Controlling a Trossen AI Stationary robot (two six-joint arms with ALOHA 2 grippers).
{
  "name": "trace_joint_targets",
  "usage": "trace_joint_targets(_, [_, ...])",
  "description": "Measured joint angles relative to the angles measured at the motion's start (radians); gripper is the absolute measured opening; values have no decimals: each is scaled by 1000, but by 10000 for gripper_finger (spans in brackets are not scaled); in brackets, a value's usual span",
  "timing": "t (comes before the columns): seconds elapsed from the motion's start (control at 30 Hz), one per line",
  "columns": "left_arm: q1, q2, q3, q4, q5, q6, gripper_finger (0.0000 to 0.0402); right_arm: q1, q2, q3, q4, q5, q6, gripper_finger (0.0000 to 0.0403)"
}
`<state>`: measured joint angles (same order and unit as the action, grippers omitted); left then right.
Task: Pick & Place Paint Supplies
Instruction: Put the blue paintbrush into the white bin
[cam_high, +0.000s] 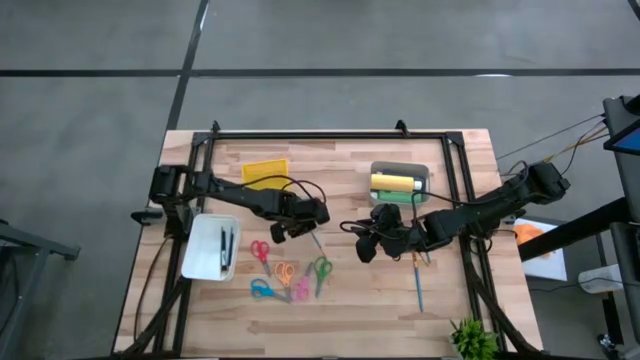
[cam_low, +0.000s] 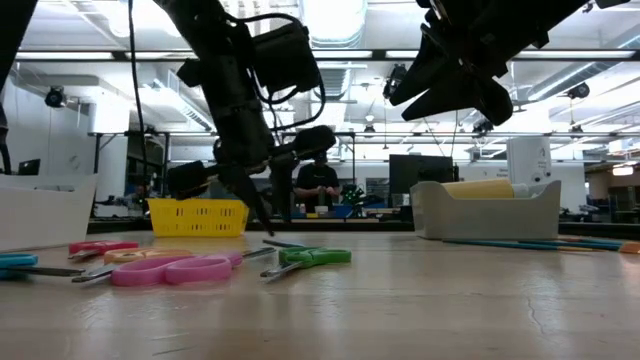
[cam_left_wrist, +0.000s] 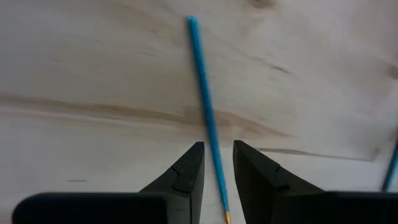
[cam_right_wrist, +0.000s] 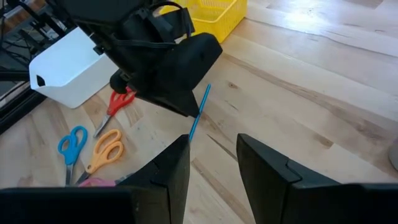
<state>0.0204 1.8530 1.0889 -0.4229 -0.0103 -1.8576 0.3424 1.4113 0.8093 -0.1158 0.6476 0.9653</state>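
Left gripper (cam_left_wrist: 216, 163) hovers open over the teal brush (cam_left_wrist: 205, 106) at table centre.
Its arm reaches in from 9 o'clock, wrist tipped down. Right gripper (cam_right_wrist: 213, 155), empty with fingers apart, hovers just 3 o'clock of it, facing it.

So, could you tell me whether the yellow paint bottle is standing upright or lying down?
Lying down: the yellow paint bottle rests on its side inside the grey bin, across its width.
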Motion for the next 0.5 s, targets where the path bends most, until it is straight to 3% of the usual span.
trace_joint_targets(0.2, [0,14,-2,8,0,-36,86,0,0,0,0,0,0,130])
trace_joint_targets(0.5, [0,19,-57,36,0,-219,85,0,0,0,0,0,0,130])
